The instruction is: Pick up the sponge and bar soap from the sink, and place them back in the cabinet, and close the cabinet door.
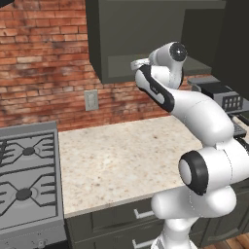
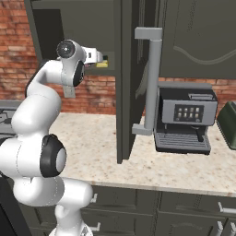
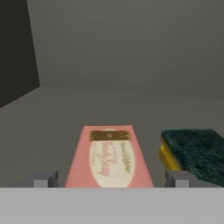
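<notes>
Bar soap and sponge both lying inside the cabinet, gripper spread wide around the soap.

The bar soap [image 3: 109, 156], pinkish with a pale oval label, lies flat on the cabinet [image 1: 121, 68] shelf, with the sponge [image 3: 194, 153], its dark green face up over yellow, just beside it and apart. The gripper [image 3: 113, 178] stands open, its fingertips [image 3: 43, 179] clear of the soap on either side. The cabinet door [image 2: 126, 83] hangs open, its long silver handle [image 2: 151, 80] outward. Below, a speckled counter [image 1: 116, 160] meets a brick wall [image 1: 44, 63]; a stove [image 1: 26, 180] and coffee machine [image 2: 186, 117] flank it.
</notes>
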